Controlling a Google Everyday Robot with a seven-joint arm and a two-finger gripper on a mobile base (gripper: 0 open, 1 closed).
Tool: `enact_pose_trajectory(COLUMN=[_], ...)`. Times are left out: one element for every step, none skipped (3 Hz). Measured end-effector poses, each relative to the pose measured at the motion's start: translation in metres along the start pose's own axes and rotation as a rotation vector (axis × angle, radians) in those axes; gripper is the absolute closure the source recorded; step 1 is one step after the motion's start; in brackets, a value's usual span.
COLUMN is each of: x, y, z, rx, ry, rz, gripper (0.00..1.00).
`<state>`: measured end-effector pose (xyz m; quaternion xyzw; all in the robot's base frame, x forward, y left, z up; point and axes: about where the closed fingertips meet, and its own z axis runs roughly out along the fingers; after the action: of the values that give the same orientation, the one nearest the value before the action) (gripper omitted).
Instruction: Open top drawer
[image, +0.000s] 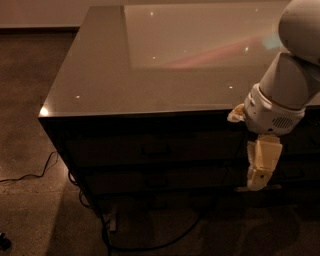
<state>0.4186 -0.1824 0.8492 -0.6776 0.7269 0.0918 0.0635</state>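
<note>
Camera view: we see a big dark cabinet with a flat, shiny top (100, 75) and a sharp front edge. The brown speckled floor (30, 100) gives open room to the left and in front. The robot's round white arm (285, 90) comes in from the right, over the front edge. The top drawer (110, 150) sits right under that edge, shut flat, wide and dark. A small loop handle (155, 148) is in its middle. The pale gripper (256, 182) hangs pointing down in front of the drawers, right of the handle and apart from it. It is spread wide open. A thin black cable (35, 175) lies on the floor at the left.
</note>
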Motion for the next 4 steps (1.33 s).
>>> enact_pose_trajectory(x=[-0.005,-0.019,-0.033,-0.033], y=[-0.007,-0.020,-0.044,-0.044], z=[0.005,0.024,0.050,0.051], rx=[0.004,0.033,0.063,0.060], ry=[-0.019,-0.011,-0.062,-0.061], rz=[-0.004,-0.012,-0.030,-0.029], gripper=[0.00,0.00,0.00,0.00])
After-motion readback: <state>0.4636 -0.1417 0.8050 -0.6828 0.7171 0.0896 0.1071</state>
